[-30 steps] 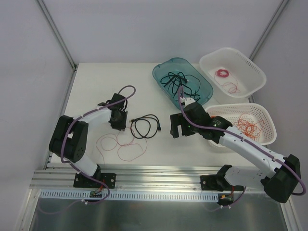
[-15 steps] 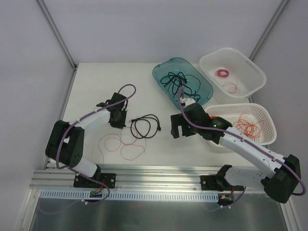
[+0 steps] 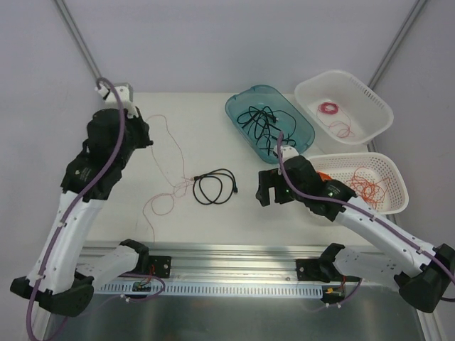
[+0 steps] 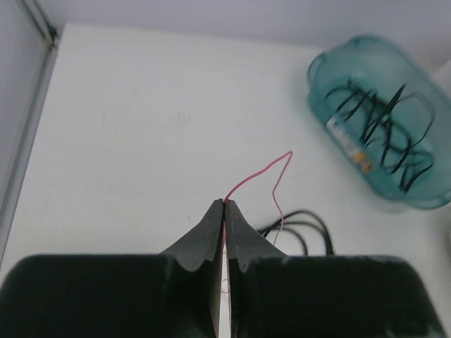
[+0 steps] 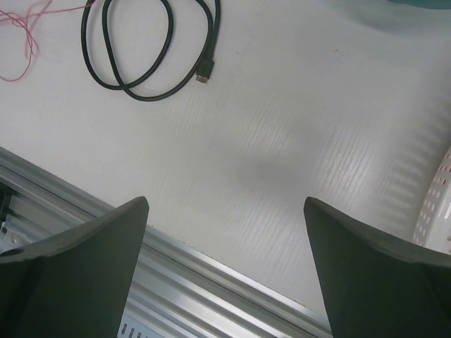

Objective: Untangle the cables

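Observation:
My left gripper [image 3: 145, 131] is raised over the table's back left and is shut on a thin red wire [image 4: 257, 174], which comes out at its tips [image 4: 224, 204]. From there the red wire [image 3: 182, 158] slopes down to loose loops [image 3: 159, 206] lying on the table. A black cord [image 3: 214, 187] lies coiled mid-table, its plug [image 5: 205, 74] visible in the right wrist view. The red wire's end touches the cord's left side. My right gripper [image 3: 274, 189] hovers just right of the cord, open, with nothing between its tips [image 5: 225, 202].
A teal tray [image 3: 232, 114] at the back holds several black cables [image 3: 259, 117]. Behind it on the right, a white basket [image 3: 384, 106] holds a small pink coil [image 3: 328, 108]. A second white basket [image 3: 398, 177] with orange wire [image 3: 366, 186] sits beside my right arm. The metal rail [image 5: 211, 274] runs along the near edge.
My left gripper shut on the red wire, then rose and swung to the back left, drawing the wire out of its loops. The right arm shifted only slightly.

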Controlling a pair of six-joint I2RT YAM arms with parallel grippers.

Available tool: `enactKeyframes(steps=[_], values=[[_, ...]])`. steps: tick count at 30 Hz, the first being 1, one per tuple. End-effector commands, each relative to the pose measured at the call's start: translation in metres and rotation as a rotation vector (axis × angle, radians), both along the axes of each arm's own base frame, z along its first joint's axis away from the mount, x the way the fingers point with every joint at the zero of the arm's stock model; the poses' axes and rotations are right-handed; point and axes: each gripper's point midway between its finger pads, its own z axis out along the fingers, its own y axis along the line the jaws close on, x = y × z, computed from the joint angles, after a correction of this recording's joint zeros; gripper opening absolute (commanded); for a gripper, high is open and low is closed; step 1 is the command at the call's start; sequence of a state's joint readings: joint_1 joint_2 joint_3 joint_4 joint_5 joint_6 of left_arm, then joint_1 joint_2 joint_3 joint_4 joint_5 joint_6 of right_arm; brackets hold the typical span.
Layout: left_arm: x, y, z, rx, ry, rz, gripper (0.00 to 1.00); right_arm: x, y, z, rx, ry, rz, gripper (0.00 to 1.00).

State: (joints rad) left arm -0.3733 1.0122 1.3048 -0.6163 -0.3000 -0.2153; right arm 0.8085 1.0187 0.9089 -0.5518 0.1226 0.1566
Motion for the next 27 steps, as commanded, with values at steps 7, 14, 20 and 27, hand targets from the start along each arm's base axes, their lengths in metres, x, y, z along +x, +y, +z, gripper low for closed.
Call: enactKeyframes(steps=[7, 14, 20, 27], values=[[-0.036, -0.009, 0.168, -0.153, -0.358, -0.125, 0.0, -0.007, 0.009, 0.03, 0.134, -0.097, 0.062, 0.97], [-0.043, -0.034, 0.21, -0.247, -0.418, -0.256, 0.0, -0.019, 0.023, 0.046, 0.232, -0.14, 0.166, 0.97], [-0.039, -0.073, 0.164, -0.351, -0.248, -0.391, 0.0, -0.03, 0.044, 0.061, 0.319, -0.183, 0.282, 0.97], [-0.034, -0.119, 0.07, -0.374, 0.014, -0.453, 0.0, -0.035, 0.056, 0.067, 0.34, -0.202, 0.326, 0.97]])
